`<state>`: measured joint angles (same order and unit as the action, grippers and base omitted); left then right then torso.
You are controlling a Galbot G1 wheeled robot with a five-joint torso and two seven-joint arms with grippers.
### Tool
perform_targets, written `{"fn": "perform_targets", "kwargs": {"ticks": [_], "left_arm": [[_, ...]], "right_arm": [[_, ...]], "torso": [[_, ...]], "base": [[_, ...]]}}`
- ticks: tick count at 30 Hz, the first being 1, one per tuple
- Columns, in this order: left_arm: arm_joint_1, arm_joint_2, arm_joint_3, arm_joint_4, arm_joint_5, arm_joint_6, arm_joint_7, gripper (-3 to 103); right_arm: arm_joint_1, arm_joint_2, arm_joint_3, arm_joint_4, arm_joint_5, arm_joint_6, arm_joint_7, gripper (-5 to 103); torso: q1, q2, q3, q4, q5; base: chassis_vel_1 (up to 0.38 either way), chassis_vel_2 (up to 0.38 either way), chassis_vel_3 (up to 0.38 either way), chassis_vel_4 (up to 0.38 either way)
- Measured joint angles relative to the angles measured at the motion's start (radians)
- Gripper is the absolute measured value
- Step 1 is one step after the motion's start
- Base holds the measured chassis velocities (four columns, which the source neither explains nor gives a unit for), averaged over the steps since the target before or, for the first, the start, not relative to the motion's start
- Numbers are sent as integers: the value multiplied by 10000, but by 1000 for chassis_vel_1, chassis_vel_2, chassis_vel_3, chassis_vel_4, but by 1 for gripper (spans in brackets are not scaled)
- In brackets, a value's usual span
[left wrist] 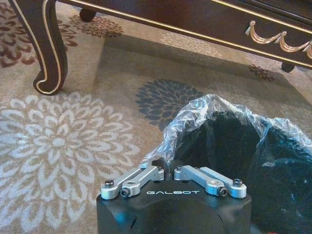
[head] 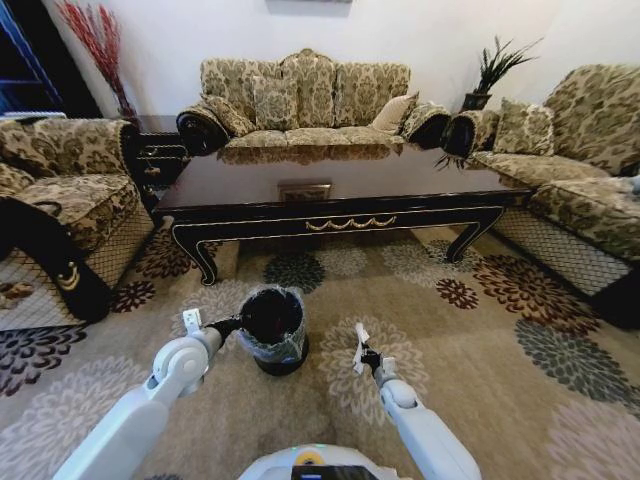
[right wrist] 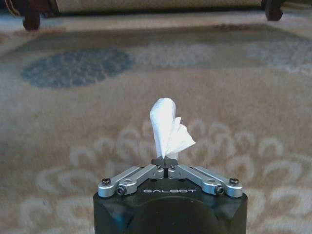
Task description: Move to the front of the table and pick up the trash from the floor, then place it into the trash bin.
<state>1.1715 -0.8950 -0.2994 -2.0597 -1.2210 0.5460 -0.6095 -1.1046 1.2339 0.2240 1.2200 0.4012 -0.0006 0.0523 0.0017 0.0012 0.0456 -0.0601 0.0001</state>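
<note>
The dark wood table (head: 340, 190) with gold ornament stands across the patterned carpet floor (head: 480, 350). In front of it sits the black trash bin (head: 273, 328) with a crinkled clear liner (left wrist: 214, 114). My right gripper (head: 366, 357) hovers just right of the bin, above the carpet, shut on a white crumpled piece of trash (right wrist: 166, 127) that sticks up from its fingertips. My left gripper (left wrist: 165, 167) is at the bin's left rim, fingers together against the liner edge.
An armchair (head: 60, 210) stands at the left, a sofa (head: 300, 100) behind the table, another sofa (head: 570, 180) at the right. A curved table leg (left wrist: 46, 53) is near the bin. Open carpet lies to the right of my right arm.
</note>
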Motion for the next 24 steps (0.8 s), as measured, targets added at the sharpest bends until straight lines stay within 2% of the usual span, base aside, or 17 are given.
{"fn": "perform_targets", "kwargs": {"ticks": [12,18,24], "left_arm": [[-193,-139,443,126,163,17,12,4],[-291,-174,786,234,185,62,46,4],[-399,-110,1061,243,172,162,74,4]], "right_arm": [[-927,-1104,612,2327,852,-98,365,0],[-1970,-1622,1071,4755,1313,-341,521,0],[-2918,-1957,1393,6889,1340,-510,1,0]], "torso": [[0,0,-1,0,0],[0,0,-1,0,-2],[-1,0,-1,-1,-3]], "base": [[0,0,0,0],[0,0,0,0],[0,0,0,0]]}}
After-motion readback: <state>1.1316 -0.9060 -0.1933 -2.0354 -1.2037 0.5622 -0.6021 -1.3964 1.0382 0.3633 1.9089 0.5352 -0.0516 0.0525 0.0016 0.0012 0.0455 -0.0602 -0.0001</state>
